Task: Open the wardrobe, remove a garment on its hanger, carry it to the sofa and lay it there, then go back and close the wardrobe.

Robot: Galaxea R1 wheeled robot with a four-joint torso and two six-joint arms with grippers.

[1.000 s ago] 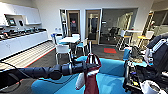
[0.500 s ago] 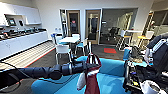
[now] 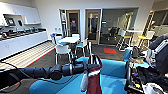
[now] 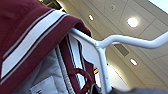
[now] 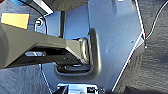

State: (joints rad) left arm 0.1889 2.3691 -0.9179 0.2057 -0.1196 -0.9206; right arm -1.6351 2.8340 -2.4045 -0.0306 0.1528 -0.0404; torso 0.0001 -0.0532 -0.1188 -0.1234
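The left gripper (image 3: 91, 65), clamped on the hanger (image 4: 117, 42), holds the garment (image 3: 93, 77) hanging long-axis vertical, collar up, over the near blue sofa (image 3: 112, 75); the right gripper is open.

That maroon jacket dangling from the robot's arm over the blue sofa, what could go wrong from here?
The jacket hangs from a thin white hanger at the end of the left arm; a jolt might slip it off. It hangs just above the sofa, so it could land bunched instead of flat. Cables trail by the arm and might snag.
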